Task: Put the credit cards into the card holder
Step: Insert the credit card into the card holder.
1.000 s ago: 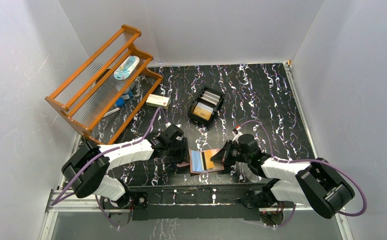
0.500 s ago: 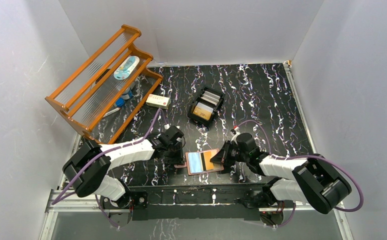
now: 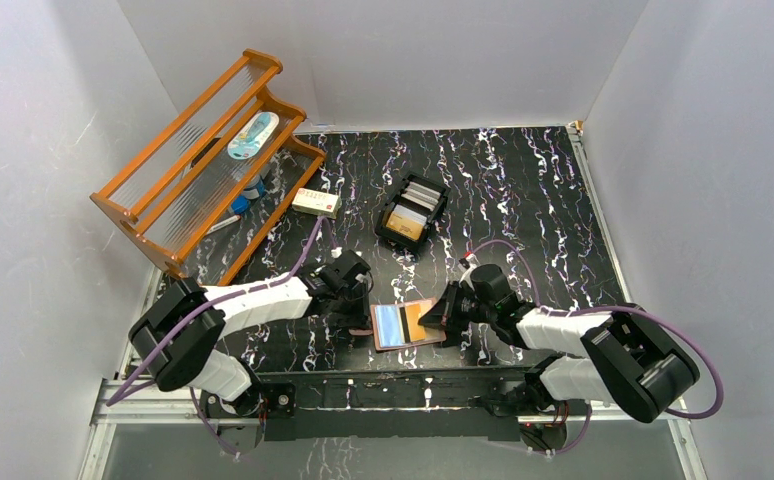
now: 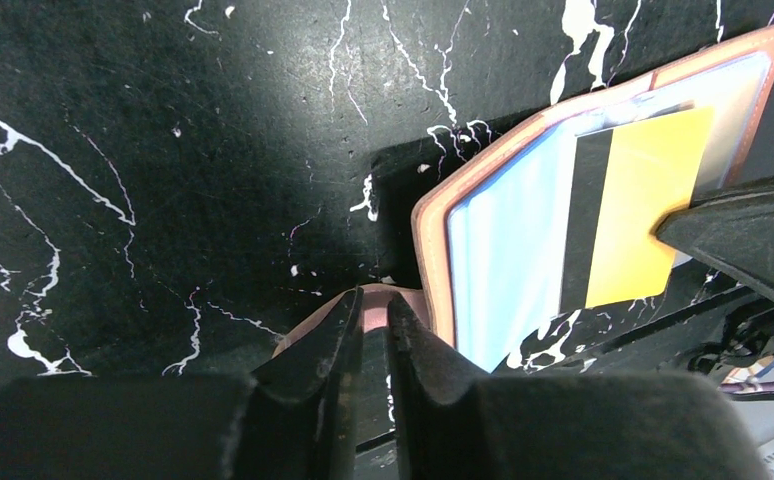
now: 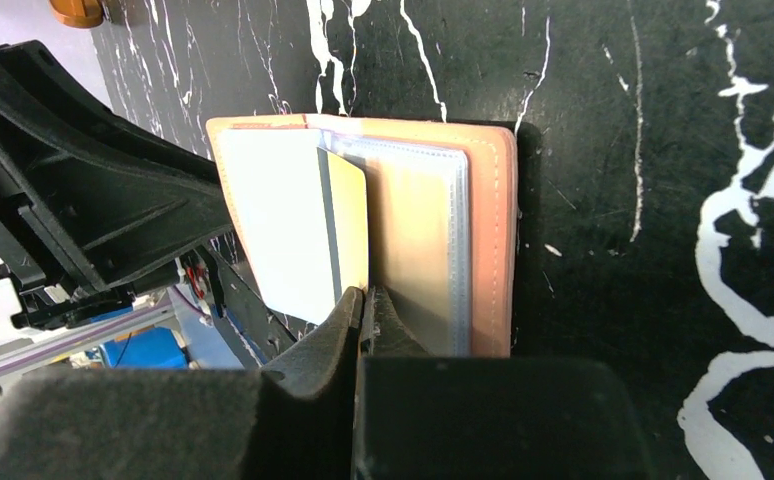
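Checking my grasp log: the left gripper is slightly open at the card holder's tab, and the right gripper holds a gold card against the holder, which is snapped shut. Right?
Not quite: the card holder lies open, its clear sleeves exposed, as the right wrist view shows. The rest stands: the left gripper is slightly open at its tab, and the right gripper holds a gold card against it.
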You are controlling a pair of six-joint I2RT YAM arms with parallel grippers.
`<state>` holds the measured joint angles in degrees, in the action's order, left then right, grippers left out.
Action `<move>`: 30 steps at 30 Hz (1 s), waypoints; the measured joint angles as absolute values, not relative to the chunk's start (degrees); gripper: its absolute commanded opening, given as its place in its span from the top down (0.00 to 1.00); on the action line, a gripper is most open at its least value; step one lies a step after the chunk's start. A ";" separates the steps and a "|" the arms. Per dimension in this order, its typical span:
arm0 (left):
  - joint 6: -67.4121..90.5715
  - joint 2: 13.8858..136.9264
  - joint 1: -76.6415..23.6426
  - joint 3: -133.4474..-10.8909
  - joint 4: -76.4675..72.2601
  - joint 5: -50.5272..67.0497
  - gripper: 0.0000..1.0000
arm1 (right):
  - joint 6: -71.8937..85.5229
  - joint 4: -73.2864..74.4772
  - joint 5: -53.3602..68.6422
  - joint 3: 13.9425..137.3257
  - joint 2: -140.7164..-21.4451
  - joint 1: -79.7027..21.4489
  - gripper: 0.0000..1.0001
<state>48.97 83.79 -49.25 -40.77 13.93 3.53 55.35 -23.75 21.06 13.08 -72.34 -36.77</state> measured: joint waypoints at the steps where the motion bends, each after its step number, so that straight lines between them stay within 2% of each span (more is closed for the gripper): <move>1: 49.15 83.74 -49.34 -40.95 14.09 3.49 0.66 | 55.35 -23.38 20.95 13.08 -71.90 -36.80 0.99; 5: 49.25 82.63 -49.93 -42.28 17.02 2.22 0.58 | 55.20 -22.00 20.58 13.08 -70.70 -36.80 0.99; 12: 49.84 74.08 -50.06 -44.23 17.61 3.20 0.60 | 55.18 -21.12 20.56 13.34 -70.70 -36.82 0.99; 14: 49.93 73.67 -50.06 -44.82 15.94 4.01 0.66 | 55.13 -20.95 20.56 13.45 -70.70 -36.82 0.99; 18: 49.91 76.40 -50.11 -44.80 14.31 4.89 0.87 | 55.09 -20.47 20.58 13.76 -70.70 -36.84 0.99; 20: 49.52 78.59 -50.11 -44.49 13.67 4.82 0.93 | 55.05 -20.18 20.58 13.87 -70.70 -36.84 0.99; 30: 48.18 85.62 -50.02 -41.71 10.72 3.97 0.97 | 53.87 -18.68 20.56 14.61 -70.70 -36.84 0.99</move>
